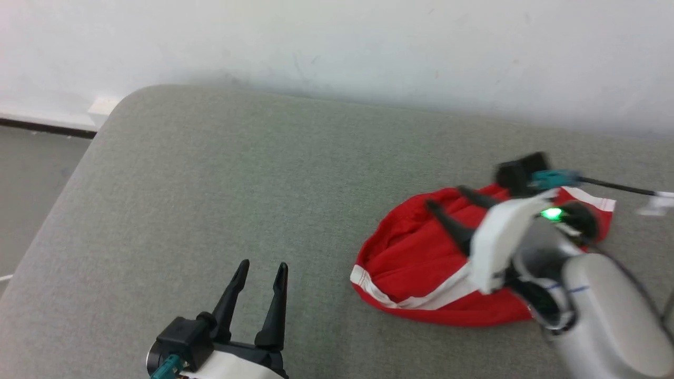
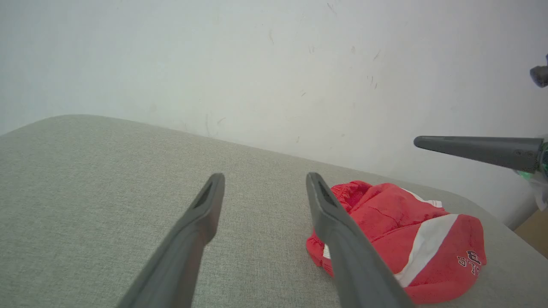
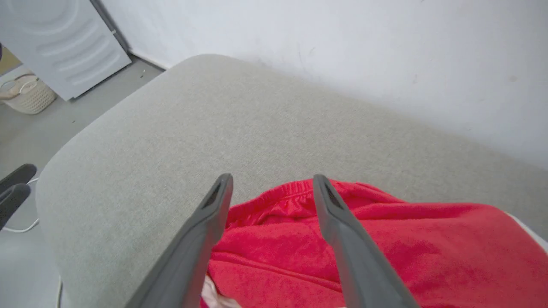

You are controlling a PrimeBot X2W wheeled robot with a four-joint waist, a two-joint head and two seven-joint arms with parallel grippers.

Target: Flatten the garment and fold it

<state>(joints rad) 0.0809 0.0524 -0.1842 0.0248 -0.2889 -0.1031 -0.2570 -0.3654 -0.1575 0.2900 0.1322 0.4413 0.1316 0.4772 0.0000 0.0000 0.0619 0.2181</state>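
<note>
The garment (image 1: 421,263), red shorts with white stripes, lies bunched in a heap on the right part of the grey cushion (image 1: 237,184). My right gripper (image 1: 447,199) hovers over the heap, jaws open, nothing between them; its wrist view looks down on the elastic waistband (image 3: 278,192) and the red garment (image 3: 385,248). My left gripper (image 1: 261,272) stands open near the front edge, well left of the shorts. In the left wrist view the garment (image 2: 406,231) shows a white stripe and dark print, with one finger (image 2: 475,150) of the right gripper above it.
A white wall (image 1: 337,47) runs behind the cushion. The cushion's rounded left corner drops to a grey floor (image 1: 26,173). A white appliance (image 3: 60,38) and a woven basket (image 3: 25,92) stand on the floor beyond that corner.
</note>
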